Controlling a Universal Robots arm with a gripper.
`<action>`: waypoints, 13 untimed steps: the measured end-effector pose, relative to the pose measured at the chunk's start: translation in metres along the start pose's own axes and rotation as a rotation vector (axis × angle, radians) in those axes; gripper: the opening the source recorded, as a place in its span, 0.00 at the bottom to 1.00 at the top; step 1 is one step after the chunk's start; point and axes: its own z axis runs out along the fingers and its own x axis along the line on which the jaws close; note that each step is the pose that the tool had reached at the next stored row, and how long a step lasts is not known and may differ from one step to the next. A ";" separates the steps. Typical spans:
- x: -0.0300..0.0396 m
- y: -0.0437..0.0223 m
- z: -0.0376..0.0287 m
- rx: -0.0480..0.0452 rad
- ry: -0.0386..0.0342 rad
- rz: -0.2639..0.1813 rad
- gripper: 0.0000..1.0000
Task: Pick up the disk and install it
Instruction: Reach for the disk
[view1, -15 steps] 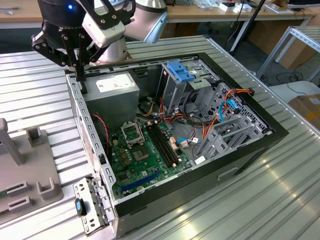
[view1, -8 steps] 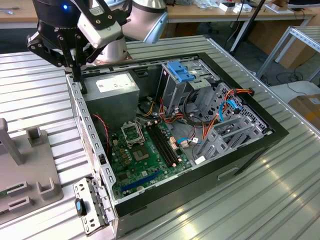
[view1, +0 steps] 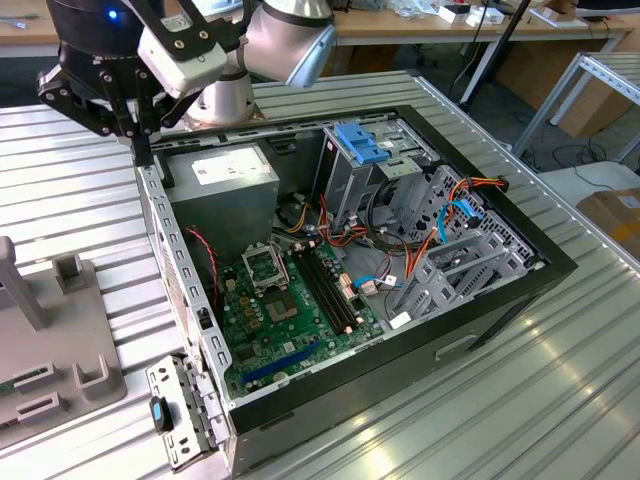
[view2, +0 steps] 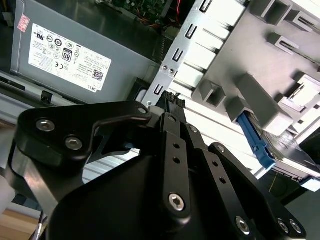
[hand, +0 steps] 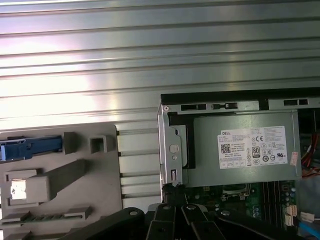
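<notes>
Your disk (hand: 30, 148) is not yet picked up: it stands on edge in a slot of the grey fixture tray (view1: 95, 330), its blue carrier (view2: 252, 140) showing in both wrist views, and nothing touches it. The gripper (view1: 145, 160) hangs well apart from it, over the case's corner at about 11 o'clock in the exterior view, with its jaws drawn together and nothing between them. So, by my reading, both the pick and the install remain to be done. The tray sits on the ribbed table (view1: 500, 420) at about 8 o'clock from the open computer case (view1: 480, 330). Inside that case the power-supply box (view1: 225, 190) fills the 11 o'clock corner, the metal drive cage (view1: 350, 185) with its blue latch (view1: 360, 150) stands near 12 o'clock, and the green motherboard (view1: 280, 320) lies toward 7 o'clock.
</notes>
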 end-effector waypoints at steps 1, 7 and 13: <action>0.0013 -0.0002 -0.0001 0.0000 0.0001 0.000 0.11; 0.0100 -0.0012 -0.0003 0.0000 0.0001 -0.001 0.11; 0.0204 -0.0026 -0.0006 -0.0001 0.0001 -0.001 0.11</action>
